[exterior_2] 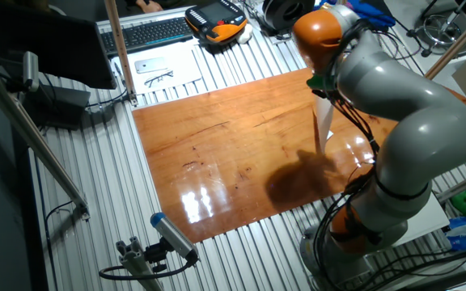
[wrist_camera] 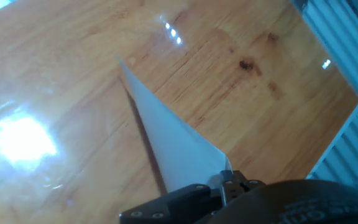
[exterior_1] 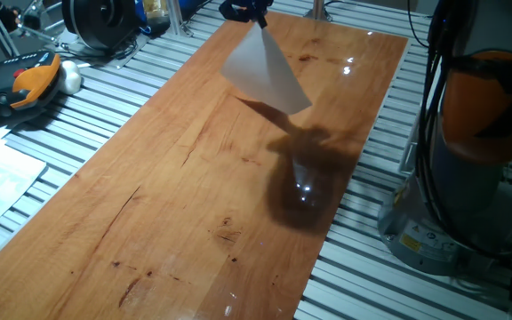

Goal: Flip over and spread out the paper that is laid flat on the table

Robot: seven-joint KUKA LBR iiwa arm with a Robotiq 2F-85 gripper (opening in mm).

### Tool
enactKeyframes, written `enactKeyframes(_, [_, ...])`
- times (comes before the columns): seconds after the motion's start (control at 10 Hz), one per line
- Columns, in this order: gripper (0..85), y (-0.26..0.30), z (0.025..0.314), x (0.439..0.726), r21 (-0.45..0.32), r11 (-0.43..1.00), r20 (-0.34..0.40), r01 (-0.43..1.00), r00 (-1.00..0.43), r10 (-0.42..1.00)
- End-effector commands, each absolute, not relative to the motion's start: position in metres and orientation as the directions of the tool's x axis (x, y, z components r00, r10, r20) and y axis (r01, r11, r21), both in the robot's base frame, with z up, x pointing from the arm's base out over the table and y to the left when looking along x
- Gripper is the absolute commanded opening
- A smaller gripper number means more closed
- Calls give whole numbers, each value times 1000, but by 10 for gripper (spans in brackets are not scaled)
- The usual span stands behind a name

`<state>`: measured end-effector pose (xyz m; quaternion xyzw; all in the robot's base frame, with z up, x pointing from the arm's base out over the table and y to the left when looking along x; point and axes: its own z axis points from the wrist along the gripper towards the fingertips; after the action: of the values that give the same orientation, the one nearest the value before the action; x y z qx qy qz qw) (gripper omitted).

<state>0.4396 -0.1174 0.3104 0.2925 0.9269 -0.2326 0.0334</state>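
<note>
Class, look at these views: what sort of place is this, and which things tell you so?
Most likely a robotics lab or workshop. An industrial arm works over a wooden table set on a grey slatted metal bench, with cables, a keyboard and an orange handheld controller around.

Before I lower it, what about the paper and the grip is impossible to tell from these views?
- Grip on the paper: one fixed view crops the end effector at the top edge.
- Paper's printed face: hand view shows only blank white; other fixed view sees it edge-on.
- Fingertips: hand view, covered by paper.
</note>
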Motion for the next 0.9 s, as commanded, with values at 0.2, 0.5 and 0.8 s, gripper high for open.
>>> enactKeyframes(0.2, [0, -118, 311, 440, -421, 830, -78, 366, -926, 369])
enactKeyframes(0.5, [0, -118, 311, 440, -458, 842, -37, 285, -953, 302])
enactKeyframes(0.8, [0, -118, 311, 440, -431, 839, -32, 333, -934, 355])
